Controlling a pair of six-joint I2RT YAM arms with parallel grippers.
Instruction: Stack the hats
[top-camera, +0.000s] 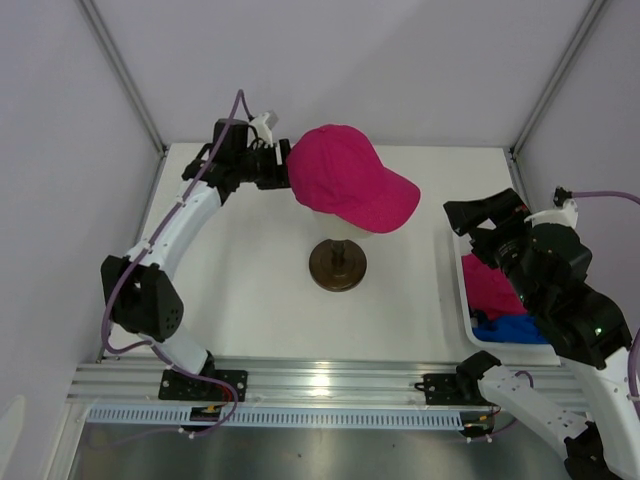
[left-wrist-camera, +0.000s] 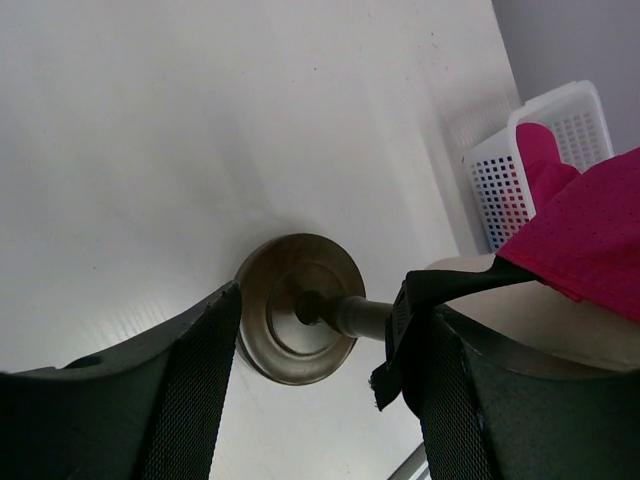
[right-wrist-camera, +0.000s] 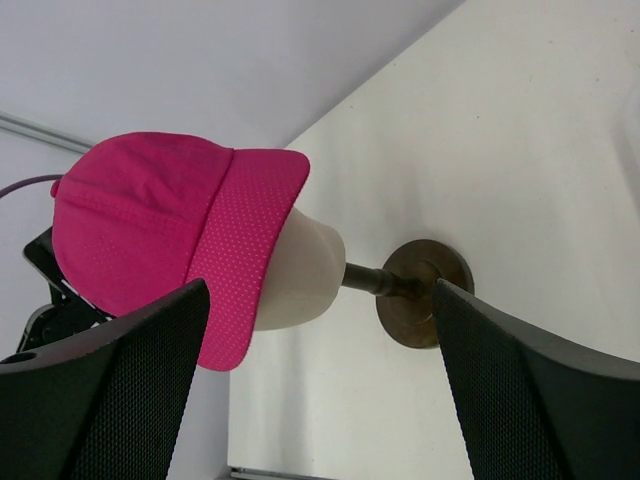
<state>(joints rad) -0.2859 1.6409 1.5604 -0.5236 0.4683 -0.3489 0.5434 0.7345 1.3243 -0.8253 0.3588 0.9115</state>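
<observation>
Pink cap (top-camera: 350, 175): I see it seated on the mannequin head (right-wrist-camera: 300, 270), centre.
Left gripper (top-camera: 278, 165): jaws apart behind the cap, ten o'clock.
Right gripper (top-camera: 465, 215): spread wide, empty, three o'clock, above the basket (top-camera: 462, 300).
Blue cap (top-camera: 515, 328): lying in the basket.

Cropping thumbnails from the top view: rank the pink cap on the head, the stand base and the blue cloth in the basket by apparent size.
1. Pink cap: largest, though raised nearer the camera.
2-3. Stand base and blue cloth: look alike; the right arm hides part of the cloth, so unranked.
</observation>
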